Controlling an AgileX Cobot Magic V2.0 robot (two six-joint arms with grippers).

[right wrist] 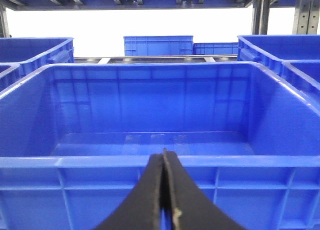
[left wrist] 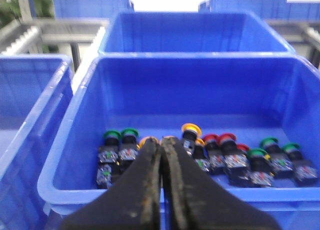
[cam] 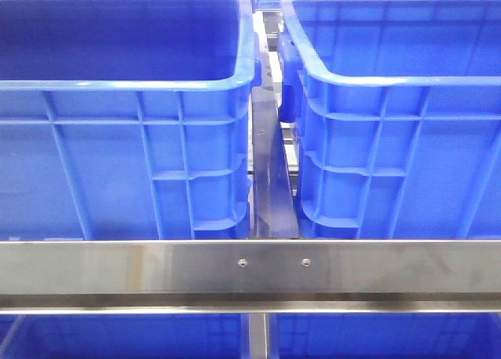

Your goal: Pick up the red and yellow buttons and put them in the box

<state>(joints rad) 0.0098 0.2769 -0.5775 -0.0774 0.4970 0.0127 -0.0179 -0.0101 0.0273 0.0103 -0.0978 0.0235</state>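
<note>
In the left wrist view my left gripper (left wrist: 161, 140) is shut with nothing in it and hangs over the near rim of a blue crate (left wrist: 75, 120). A row of push buttons lies on that crate's floor. Red buttons (left wrist: 226, 138) lie just right of the fingertips. A yellow button (left wrist: 191, 129) stands just beyond them, and another yellow cap (left wrist: 147, 140) peeks out from behind the left fingertip. My right gripper (right wrist: 164, 154) is shut and empty, in front of the near wall of the box (right wrist: 75, 161), whose floor is bare. The box (cam: 368, 81) is the right-hand crate in the front view. Neither gripper shows there.
Green-capped buttons (left wrist: 112, 135) lie in the same row, at both ends. A blue crate (cam: 125, 85) stands left of the box, with a narrow gap (cam: 270, 179) between them. A steel rail (cam: 250, 265) crosses in front. More blue crates (left wrist: 195, 34) stand behind and beside.
</note>
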